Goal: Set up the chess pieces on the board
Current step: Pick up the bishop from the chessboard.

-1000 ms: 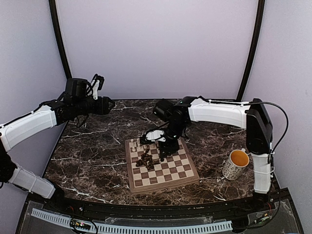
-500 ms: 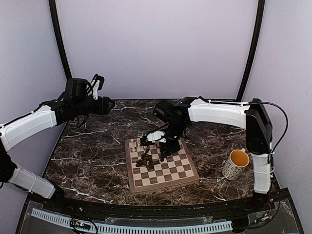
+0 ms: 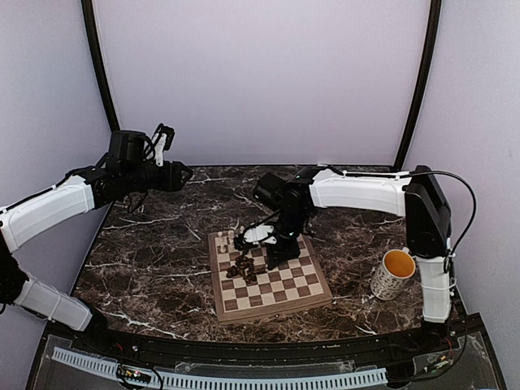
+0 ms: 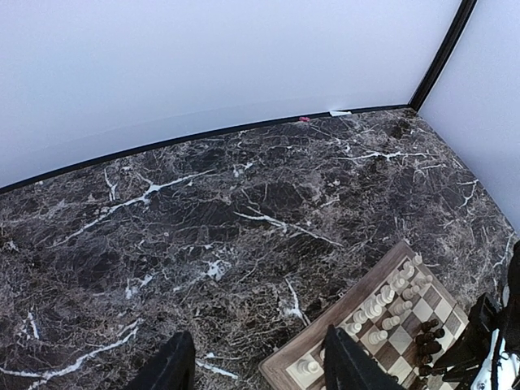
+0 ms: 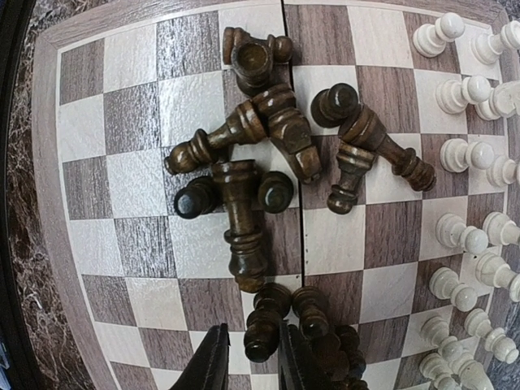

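Observation:
The board [image 3: 272, 313] lies in the middle of the marble table. Cream pieces [image 3: 226, 240] stand along its far left side, and they also show in the right wrist view [image 5: 463, 154]. Dark pieces [image 3: 244, 266] lie toppled in a heap on the middle squares [image 5: 244, 154]. My right gripper [image 3: 272, 252] hangs low over the board. In its wrist view the right gripper [image 5: 250, 366] is narrowly open, its fingers on either side of one lying dark piece [image 5: 264, 325]. My left gripper [image 3: 180, 173] is open and empty, held high to the board's left [image 4: 256, 370].
A speckled mug [image 3: 396, 274] with a yellow inside stands to the right of the board. The left wrist view shows the board's corner [image 4: 349, 305] with cream pieces [image 4: 382, 305] and the marble up to the back wall.
My right gripper has sunk slightly lower over the board. The left arm has not moved.

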Controlling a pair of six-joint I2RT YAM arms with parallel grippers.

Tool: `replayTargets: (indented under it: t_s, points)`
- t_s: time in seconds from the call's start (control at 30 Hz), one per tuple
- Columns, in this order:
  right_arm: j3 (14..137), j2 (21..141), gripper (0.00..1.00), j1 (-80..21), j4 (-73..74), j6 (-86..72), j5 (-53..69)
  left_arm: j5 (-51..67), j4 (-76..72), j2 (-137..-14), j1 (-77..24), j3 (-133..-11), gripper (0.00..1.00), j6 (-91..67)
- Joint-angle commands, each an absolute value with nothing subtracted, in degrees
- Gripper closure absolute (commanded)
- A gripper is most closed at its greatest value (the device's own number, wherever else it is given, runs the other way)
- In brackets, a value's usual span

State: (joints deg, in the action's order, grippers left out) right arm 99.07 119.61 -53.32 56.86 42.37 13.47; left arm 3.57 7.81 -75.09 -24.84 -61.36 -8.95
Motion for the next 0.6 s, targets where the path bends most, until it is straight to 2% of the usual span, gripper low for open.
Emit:
replayTargets:
  t_s: [0.0,0.27,0.57]
  points:
    - [99.2,120.8,0.80,-54.0,57.0,42.2,14.1,4.4,7.6,-75.0,-24.3,-61.0,0.44,-8.2]
    - [98.7,118.5,0.90,-54.2,57.5,41.8,13.9,4.4,7.7,-74.8,-24.3,-61.0,0.44,-8.0]
    - [90.6,107.2,0.92,-54.1,58.9,40.5,15.3,4.0,7.9,-74.7,-23.9,-61.1,0.44,-7.6]
